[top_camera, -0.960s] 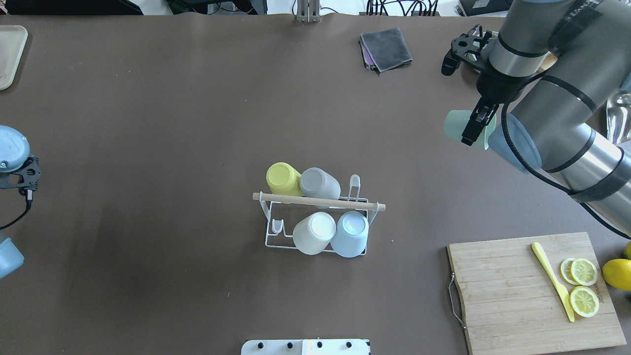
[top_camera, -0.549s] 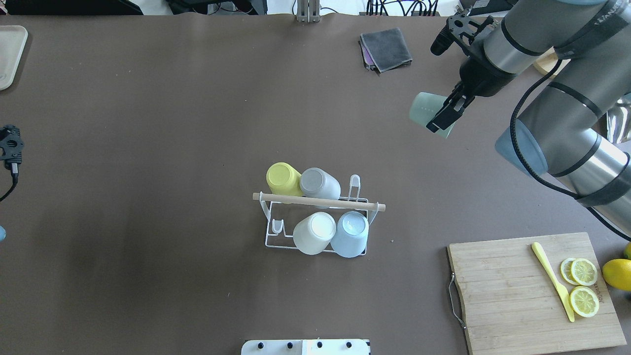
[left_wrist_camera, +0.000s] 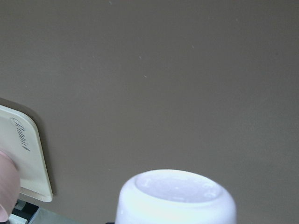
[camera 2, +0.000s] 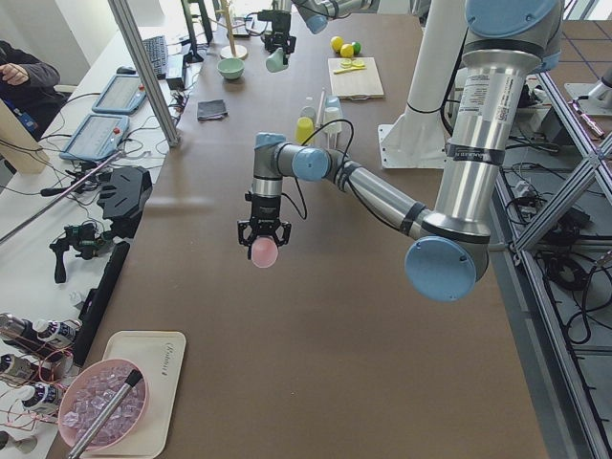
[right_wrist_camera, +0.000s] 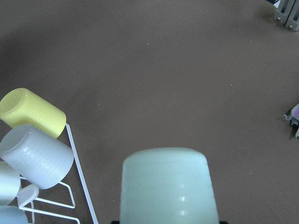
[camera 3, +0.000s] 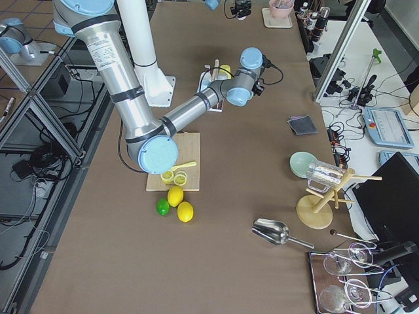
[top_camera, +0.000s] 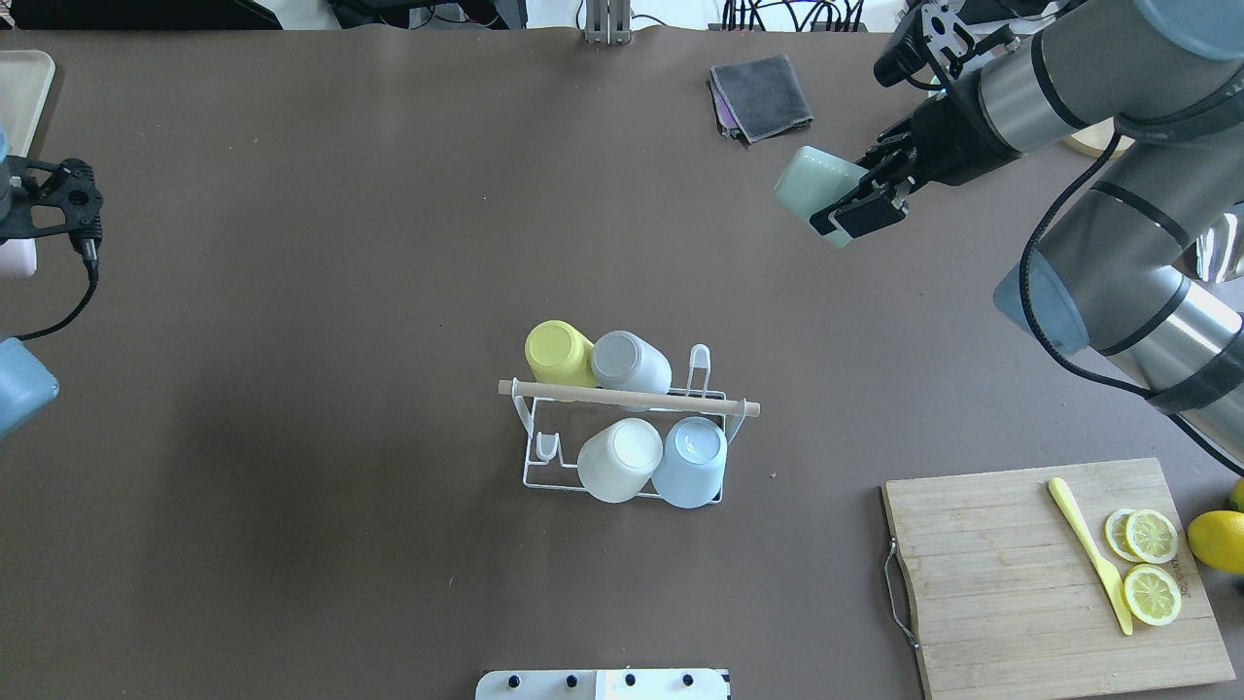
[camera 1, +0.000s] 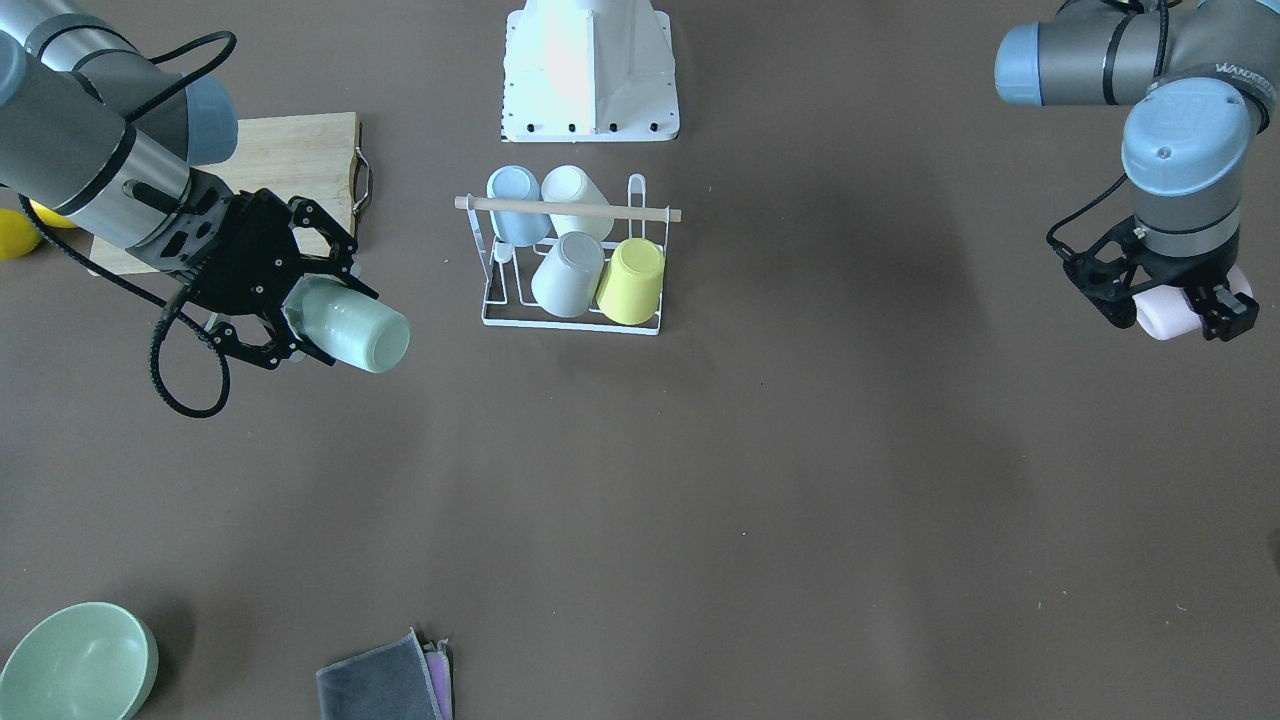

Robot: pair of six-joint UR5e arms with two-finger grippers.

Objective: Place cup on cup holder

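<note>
The cup holder [top_camera: 622, 397] is a white wire rack with a wooden dowel handle at mid table; it also shows in the front view [camera 1: 570, 208]. Several cups hang upside down on it: yellow [top_camera: 556, 352], grey [top_camera: 630, 362], white [top_camera: 619, 459] and light blue [top_camera: 690, 461]. Two prongs stand bare. My right gripper [top_camera: 841, 199] is shut on a pale green cup [top_camera: 812, 183], held tilted in the air, far right of the rack. My left gripper [camera 1: 1175, 310] is shut on a pale pink cup [camera 1: 1160, 318], held tilted, far to the left.
A wooden cutting board [top_camera: 1011, 583] with lemon slices and a yellow knife lies front right, with a whole lemon [top_camera: 1218, 541] beside it. A folded grey cloth [top_camera: 760, 95] lies far back. A green bowl [camera 1: 75, 660] and a cream tray [top_camera: 19, 107] sit near the corners.
My right gripper has carried the green cup leftward and farther from the robot, turning it more sideways. My left arm has shifted toward the far side at the left edge.
</note>
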